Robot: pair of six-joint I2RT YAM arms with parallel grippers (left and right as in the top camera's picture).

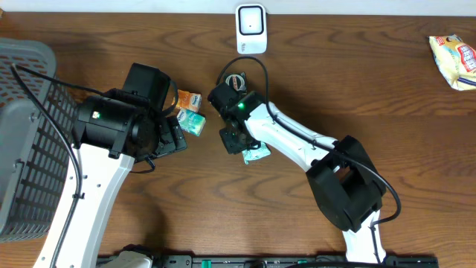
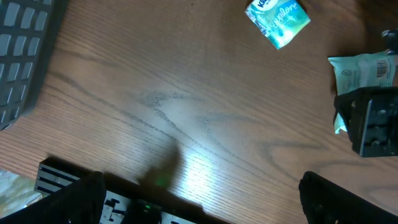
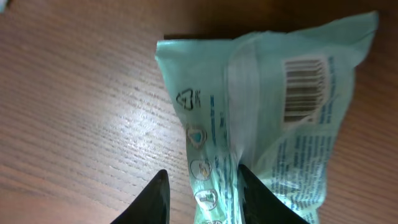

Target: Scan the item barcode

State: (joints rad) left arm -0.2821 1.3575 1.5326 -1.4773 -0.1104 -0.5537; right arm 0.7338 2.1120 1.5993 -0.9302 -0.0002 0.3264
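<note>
1. Basket (image 1: pixel 22 149): it sits to the left of the left gripper (image 1: pixel 172 135) and plays no part here. That gripper stands fully wide and holds nothing, so treat it as idle.
2. Scanner (image 1: pixel 251 28): it stands well ahead of the right gripper (image 1: pixel 234 138), with nothing presented at its window. Judge the scan as not yet done.
3. Pale green packet (image 3: pixel 261 124): it appears to rest on the table directly beneath the right gripper, one end between the fingers. The jaws stand narrow. Bare wood shows between one finger and the packet's edge, so no firm clamp is visible.
4. Barcode (image 3: pixel 305 90): it faces up, just beyond the fingertips and off to one side. You have left to secure the packet, carry it to the scanner, and turn the barcode to the window.
</note>
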